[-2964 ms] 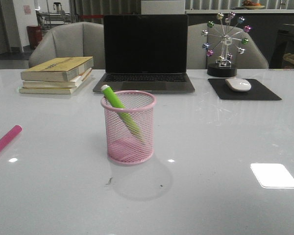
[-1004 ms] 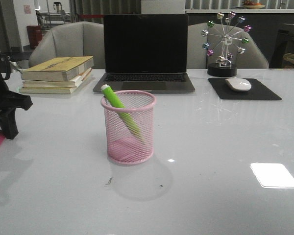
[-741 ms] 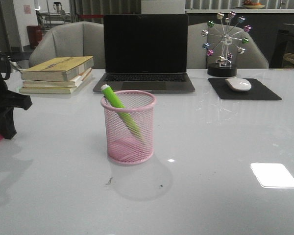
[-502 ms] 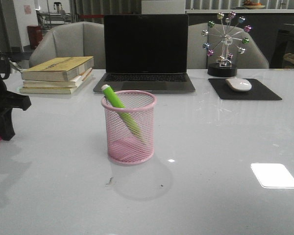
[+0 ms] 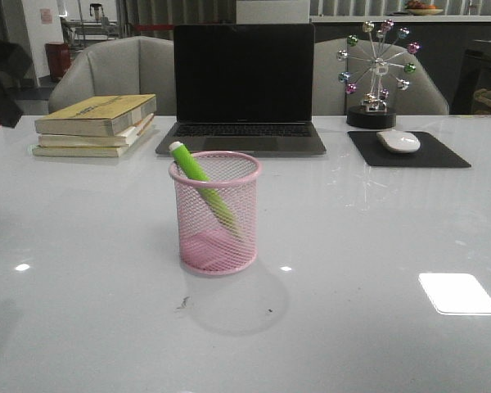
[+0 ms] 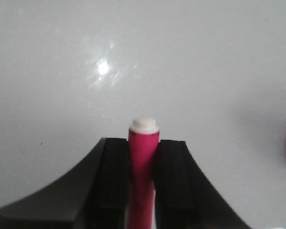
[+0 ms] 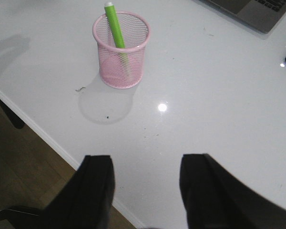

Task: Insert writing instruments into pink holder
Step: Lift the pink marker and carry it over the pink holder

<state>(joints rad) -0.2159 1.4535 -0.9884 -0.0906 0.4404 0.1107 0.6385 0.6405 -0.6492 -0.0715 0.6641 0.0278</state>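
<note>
At the far left edge of the front view, a dark blurred shape of the left arm [image 5: 0, 74] is showing at about nine o'clock from the pink holder. In the left wrist view, the left gripper [image 6: 143, 167] is pinching the magenta marker [image 6: 143, 157] between closed jaws, the marker's pale tip [image 6: 144, 125] sticking out just past the black fingers [image 6: 112, 176] above the white counter [image 6: 205, 71].

A stack of books [image 5: 96, 124] is lying at ten o'clock from the holder. The pink holder [image 5: 216, 213] is standing upright on the counter's middle, with the green marker [image 5: 200, 187] leaning inside it, its tip resting over the rim toward eleven o'clock. An open laptop [image 5: 242, 90] is sitting at twelve o'clock.

At two o'clock, a mouse [image 5: 398, 141] is resting on a dark pad [image 5: 409, 151].

The right gripper [image 7: 145, 183] is hanging with jaws wide apart and empty, well apart from the holder.
</note>
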